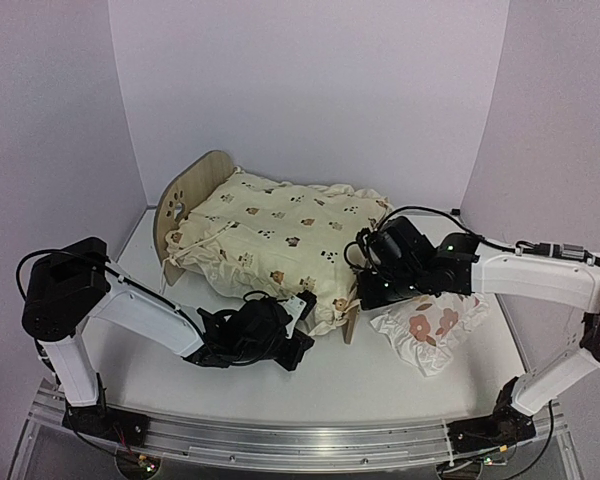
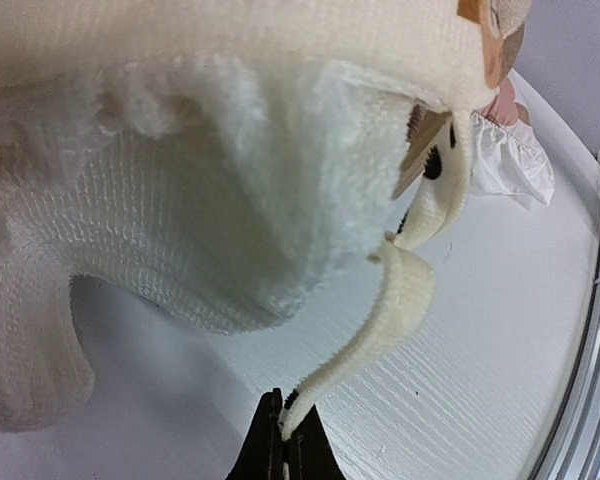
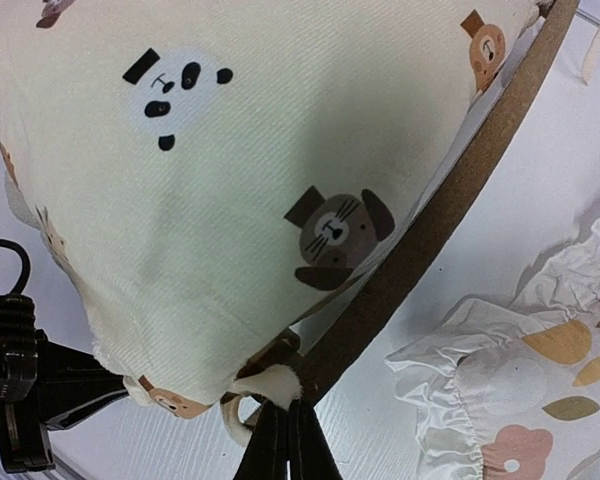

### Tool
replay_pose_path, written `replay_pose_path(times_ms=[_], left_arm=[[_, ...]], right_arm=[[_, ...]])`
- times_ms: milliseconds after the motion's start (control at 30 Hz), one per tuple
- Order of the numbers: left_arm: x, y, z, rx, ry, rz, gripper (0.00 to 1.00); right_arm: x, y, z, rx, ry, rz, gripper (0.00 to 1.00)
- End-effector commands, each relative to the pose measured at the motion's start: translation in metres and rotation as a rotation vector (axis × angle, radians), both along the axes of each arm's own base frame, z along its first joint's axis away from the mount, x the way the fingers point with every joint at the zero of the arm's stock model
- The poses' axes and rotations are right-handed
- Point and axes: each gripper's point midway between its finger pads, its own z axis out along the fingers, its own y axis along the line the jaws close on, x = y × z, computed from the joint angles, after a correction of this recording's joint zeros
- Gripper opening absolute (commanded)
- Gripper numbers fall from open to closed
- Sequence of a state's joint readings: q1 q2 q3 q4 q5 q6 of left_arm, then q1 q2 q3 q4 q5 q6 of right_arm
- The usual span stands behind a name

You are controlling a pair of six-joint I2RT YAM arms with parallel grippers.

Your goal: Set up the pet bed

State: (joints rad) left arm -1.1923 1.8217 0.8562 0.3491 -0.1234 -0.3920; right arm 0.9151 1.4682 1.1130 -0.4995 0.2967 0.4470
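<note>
The pet bed stands mid-table, with its paw-print headboard (image 1: pixel 185 195) at the left and its low footboard (image 1: pixel 352 322) at the right. The cream animal-print cushion (image 1: pixel 280 235) lies over it and hides the striped base. My left gripper (image 1: pixel 302 318) is at the cushion's near corner. In the left wrist view it (image 2: pixel 282 432) is shut on a cream tie string (image 2: pixel 390 310) hanging from the cushion's fleecy underside (image 2: pixel 230 200). My right gripper (image 1: pixel 360 295) is at the footboard end. In the right wrist view it (image 3: pixel 285 400) is shut on the cushion's corner tie beside the footboard edge (image 3: pixel 430 230).
The white ruffled pillow with red-brown flowers (image 1: pixel 430 325) lies on the table right of the footboard, under my right arm. It also shows in the right wrist view (image 3: pixel 520 400) and the left wrist view (image 2: pixel 515 160). White walls enclose the table. A metal rail (image 1: pixel 280 440) runs along the near edge.
</note>
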Motion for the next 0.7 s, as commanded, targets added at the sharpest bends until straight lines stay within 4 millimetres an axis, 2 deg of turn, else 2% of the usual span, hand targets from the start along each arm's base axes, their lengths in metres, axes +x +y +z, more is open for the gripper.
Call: replay_pose_path(times_ms=[0,167,267,333,433,667], left_arm=[[0.0,-0.006,0.014,-0.048,-0.02,-0.006,0.0],[0.0,0.006,0.005,-0.015,-0.003,0.023,0.0],[-0.005,0.017,-0.006,0.002,0.026,0.039,0.0],[-0.008,0.022,-0.012,0.008,0.046,0.048,0.0],[-0.012,0.029,-0.024,0.024,0.074,0.053,0.0],[-0.015,0.043,-0.041,0.068,0.106,0.081,0.0]], right_arm=[[0.006,0.009,0.006,-0.016,-0.025,0.024,0.0],[0.018,0.012,0.043,0.001,-0.129,0.038,0.0],[0.03,0.008,0.073,-0.012,-0.22,0.029,0.0],[0.038,0.005,0.084,-0.012,-0.247,0.023,0.0],[0.055,-0.001,0.092,0.008,-0.247,0.001,0.0],[0.088,-0.003,0.088,0.022,-0.218,-0.02,0.0]])
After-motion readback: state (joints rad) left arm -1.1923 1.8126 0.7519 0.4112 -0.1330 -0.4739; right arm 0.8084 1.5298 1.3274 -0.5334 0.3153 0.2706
